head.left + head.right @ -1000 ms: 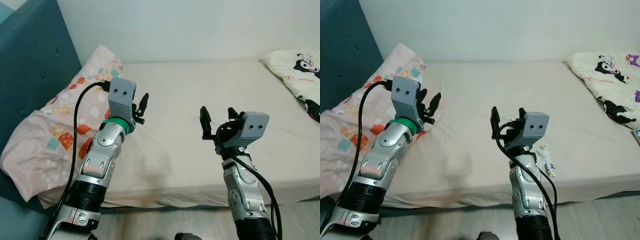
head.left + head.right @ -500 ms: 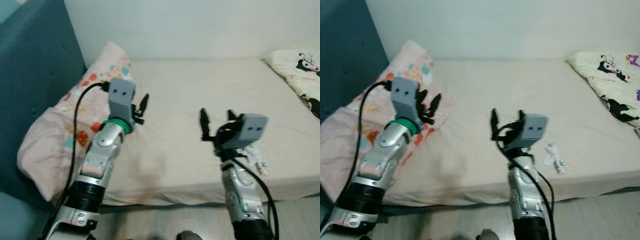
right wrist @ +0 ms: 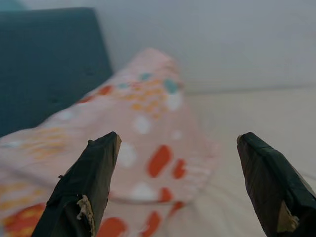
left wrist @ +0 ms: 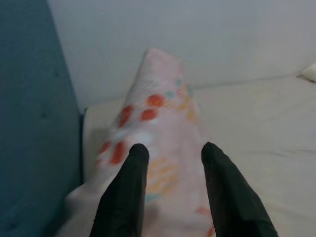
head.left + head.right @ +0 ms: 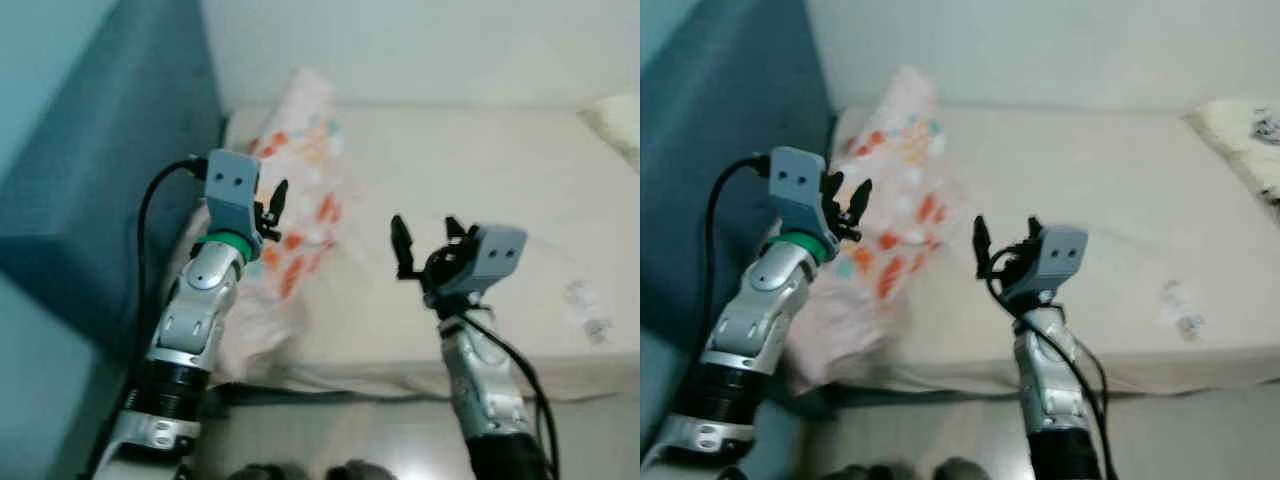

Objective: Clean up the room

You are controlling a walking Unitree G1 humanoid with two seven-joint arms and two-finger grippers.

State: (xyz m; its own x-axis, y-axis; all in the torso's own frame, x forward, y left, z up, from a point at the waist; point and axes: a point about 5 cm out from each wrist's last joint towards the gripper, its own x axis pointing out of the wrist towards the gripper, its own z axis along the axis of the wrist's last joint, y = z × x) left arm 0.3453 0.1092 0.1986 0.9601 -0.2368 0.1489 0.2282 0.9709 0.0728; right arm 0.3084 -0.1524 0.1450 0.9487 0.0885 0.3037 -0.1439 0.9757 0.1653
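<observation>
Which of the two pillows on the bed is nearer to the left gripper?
The pink pillow with orange and teal patches, by the blue headboard. The left gripper hovers right at it; the other, pale pillow lies at the bed's far right edge.

A bed (image 5: 470, 190) is being seen ahead, set against the wall (image 5: 420, 45) behind it. A headboard (image 5: 110, 200) is standing at the bed's left end. A pillow (image 5: 300, 180) is lying on the mattress just beside the headboard, its near end hanging over the front edge. A small object (image 5: 583, 305), too blurred to name, is lying on the mattress near the front edge, well to the right. Another pillow (image 5: 1250, 130) is lying at the far right. The floor (image 5: 330, 450) is lying before the bed.
</observation>
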